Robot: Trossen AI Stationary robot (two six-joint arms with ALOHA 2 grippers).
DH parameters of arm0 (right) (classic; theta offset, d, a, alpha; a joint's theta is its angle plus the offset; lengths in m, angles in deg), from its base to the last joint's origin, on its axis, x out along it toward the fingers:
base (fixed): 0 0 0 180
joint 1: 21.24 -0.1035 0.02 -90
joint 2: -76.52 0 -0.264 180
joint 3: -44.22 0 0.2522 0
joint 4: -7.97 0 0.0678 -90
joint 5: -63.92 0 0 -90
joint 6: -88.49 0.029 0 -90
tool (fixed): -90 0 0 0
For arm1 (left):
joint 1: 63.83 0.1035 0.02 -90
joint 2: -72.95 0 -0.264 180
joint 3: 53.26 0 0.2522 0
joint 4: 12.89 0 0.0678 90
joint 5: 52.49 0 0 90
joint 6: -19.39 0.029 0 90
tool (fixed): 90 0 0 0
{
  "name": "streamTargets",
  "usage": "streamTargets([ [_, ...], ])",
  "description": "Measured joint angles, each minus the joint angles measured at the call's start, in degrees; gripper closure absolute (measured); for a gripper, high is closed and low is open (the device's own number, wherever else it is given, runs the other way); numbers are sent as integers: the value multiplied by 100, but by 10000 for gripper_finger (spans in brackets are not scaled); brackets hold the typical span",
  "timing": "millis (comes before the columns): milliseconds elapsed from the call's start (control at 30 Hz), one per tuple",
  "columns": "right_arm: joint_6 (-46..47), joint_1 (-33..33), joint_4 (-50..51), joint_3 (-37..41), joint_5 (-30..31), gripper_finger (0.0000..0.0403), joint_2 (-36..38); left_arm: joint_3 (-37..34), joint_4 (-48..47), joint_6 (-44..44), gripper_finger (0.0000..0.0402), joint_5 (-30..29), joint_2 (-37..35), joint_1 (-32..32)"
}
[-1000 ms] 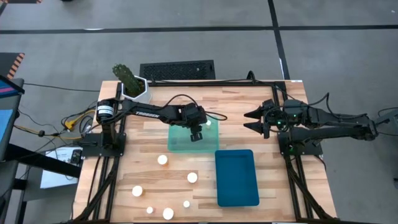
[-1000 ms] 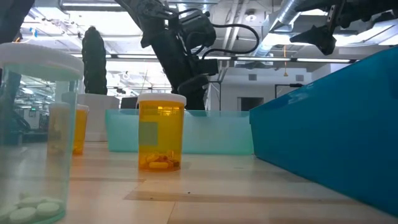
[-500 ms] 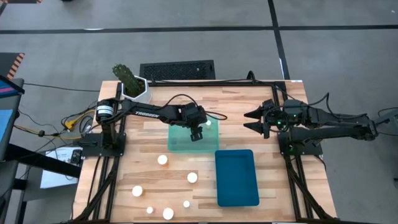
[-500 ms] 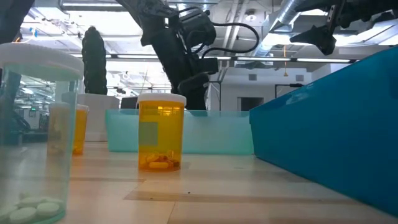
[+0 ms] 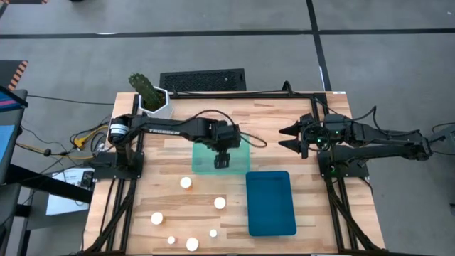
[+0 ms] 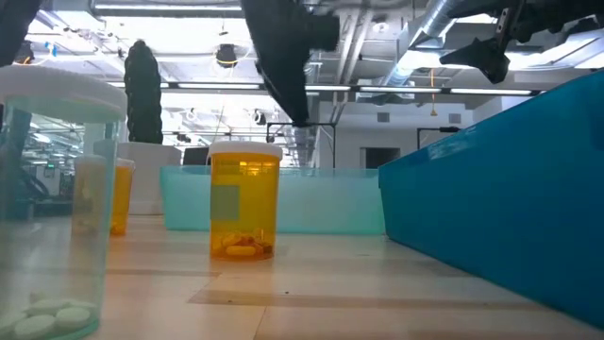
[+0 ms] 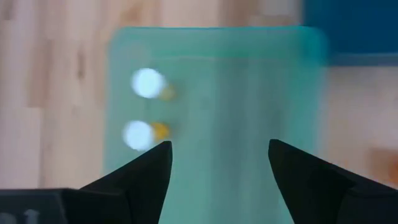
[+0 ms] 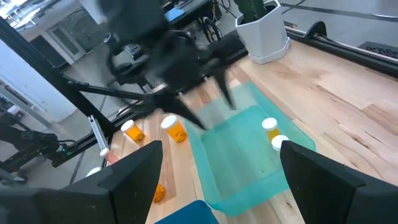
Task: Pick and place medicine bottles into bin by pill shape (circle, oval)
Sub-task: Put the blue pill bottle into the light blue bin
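My left gripper [image 5: 222, 159] is open and empty above the light green tray [image 5: 202, 165]. Its wrist view [image 7: 217, 149] shows two white-capped orange bottles [image 7: 148, 83] [image 7: 138, 134] in one end of that tray. They also show in the right wrist view [image 8: 269, 125]. Several more white-capped bottles stand on the near left of the table, such as one cap [image 5: 185, 182] and another [image 5: 220, 203]. In the low view an orange bottle [image 6: 245, 198] holds oval pills and a clear one [image 6: 52, 208] holds round white pills. My right gripper [image 5: 283, 138] is open and empty, held above the table's right side.
A dark blue tray [image 5: 270, 203] lies at the near right, beside the green tray. A white hexagonal pot with a cactus [image 5: 151, 96] stands at the far left corner. Bare wood lies between the trays and my right arm.
My left gripper has moved a little toward the table's near edge above the green tray. It has opened wider and is empty.
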Motion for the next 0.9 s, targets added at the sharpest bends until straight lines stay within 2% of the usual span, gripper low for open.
streamTargets([
  [233, -11, 0, 2, 2, 0, 69, 1, 21, -553, -1326, 140, 105, -545, -970],
  [600, 1, 0, 1, 2, -320, 69, -1, 21, 268, -3600, 140, -888, -731, -3241],
  [700, 1, 0, 1, 2, -374, 69, -1, 21, 663, -3779, 140, -1341, -644, -3628],
  [900, 61, -2, 5, 2, -452, 69, -1, 19, 1359, -3621, 140, -1178, -27, -3876],
])
